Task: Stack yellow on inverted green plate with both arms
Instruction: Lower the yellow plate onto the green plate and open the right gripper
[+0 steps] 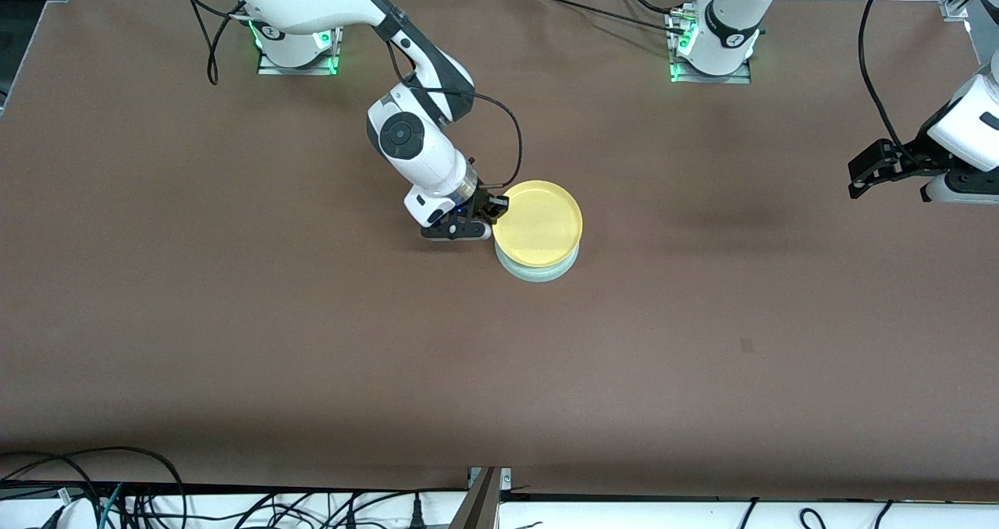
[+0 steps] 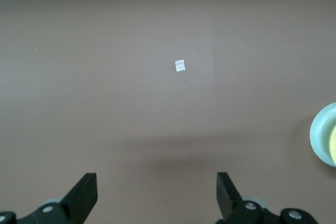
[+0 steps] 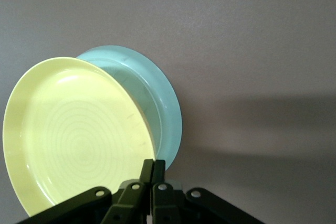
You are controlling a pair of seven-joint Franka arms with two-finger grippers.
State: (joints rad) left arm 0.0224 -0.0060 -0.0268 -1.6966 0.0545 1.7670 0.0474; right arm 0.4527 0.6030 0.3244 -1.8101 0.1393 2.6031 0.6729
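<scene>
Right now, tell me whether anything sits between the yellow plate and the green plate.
Nothing visible does. The right pincer grips the yellow plate by its rim directly over the green plate.

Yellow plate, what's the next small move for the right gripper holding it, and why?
Probably lower it a touch, then open. The right gripper pinches the yellow plate by its rim, directly above the inverted green plate, apparently still raised. The left gripper waits, open.

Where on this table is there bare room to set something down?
Open tabletop runs nearer the camera than the yellow plate and under the waiting left gripper. It is crowded only where the right gripper grips that plate over the green plate.
</scene>
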